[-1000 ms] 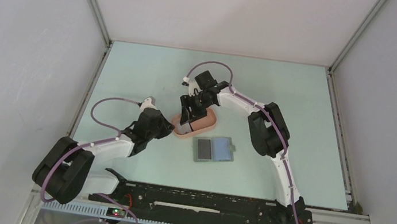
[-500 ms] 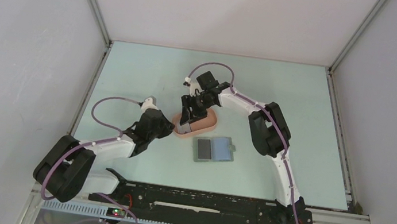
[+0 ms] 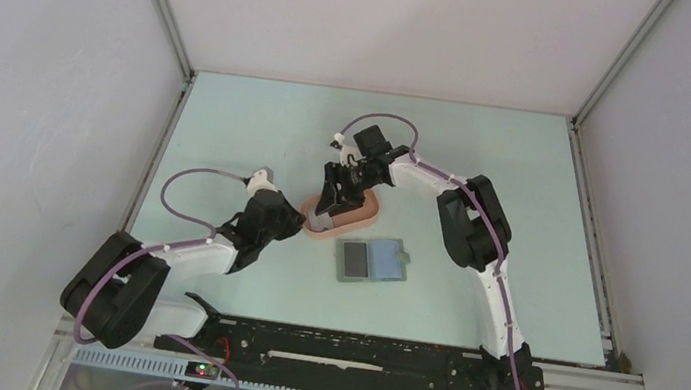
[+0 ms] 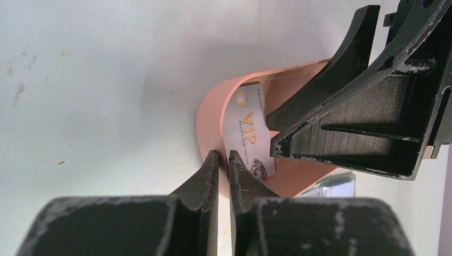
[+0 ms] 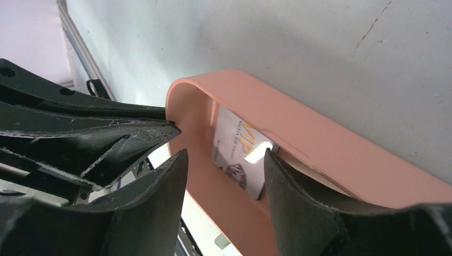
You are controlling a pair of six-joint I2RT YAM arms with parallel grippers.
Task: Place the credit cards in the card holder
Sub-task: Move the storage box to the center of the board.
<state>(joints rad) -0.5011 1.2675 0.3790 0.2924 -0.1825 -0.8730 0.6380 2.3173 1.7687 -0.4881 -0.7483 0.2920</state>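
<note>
On the table (image 3: 259, 133): pink tray (image 3: 362, 217), open card holder (image 3: 371, 260) just beside it, credit card (image 4: 248, 133) inside the tray.
Card face reads gold "VIP"; smaller print illegible. It leans in the tray's end, between the right gripper's (image 5: 225, 154) spread fingers. Left gripper (image 4: 224, 156) is pinched closed on that end wall.

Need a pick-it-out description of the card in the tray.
On the pale green table, just behind the open grey-green card holder, sits an oblong pink tray. Inside it is a thin card. It is white with gold "VIP" lettering, unlike the plain tray and holder.
</note>
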